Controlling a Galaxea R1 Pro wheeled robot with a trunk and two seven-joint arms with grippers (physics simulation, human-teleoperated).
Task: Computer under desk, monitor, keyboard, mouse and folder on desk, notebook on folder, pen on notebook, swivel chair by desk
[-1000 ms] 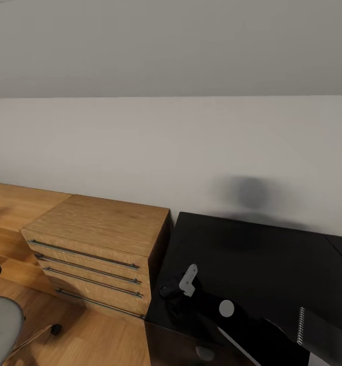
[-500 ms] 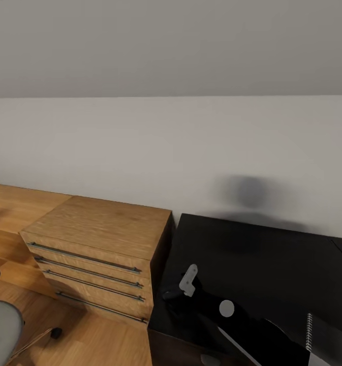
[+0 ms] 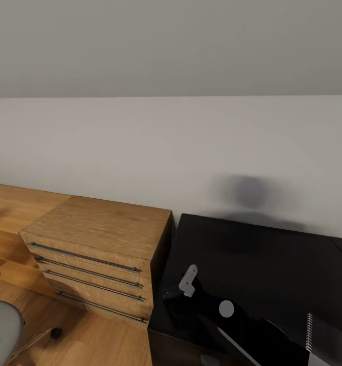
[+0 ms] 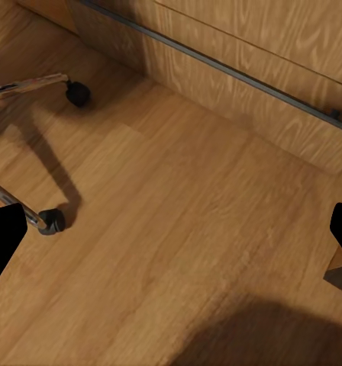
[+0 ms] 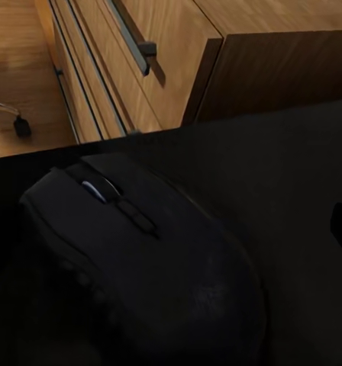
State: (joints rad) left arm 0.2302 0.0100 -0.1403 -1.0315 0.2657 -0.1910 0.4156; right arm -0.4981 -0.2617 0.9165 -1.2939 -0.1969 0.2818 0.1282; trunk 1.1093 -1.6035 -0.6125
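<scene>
A: Right wrist view had the mouse lying on the black desk, close under our right gripper; whether its fingers gripped it, we couldn't tell.

B: We judged it was being set down near the desk's end by the wooden drawer chest. Left gripper?

A: Jaws wide, holding nothing, over the floor by the swivel chair casters. Notebook farther along the desk. No writing legible.

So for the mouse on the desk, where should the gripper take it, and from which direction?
Across its two long flanks, coming straight down from above. The mouse lies flat on the desk, and its domed back would probably slip; the sides look like the narrower span.
</scene>
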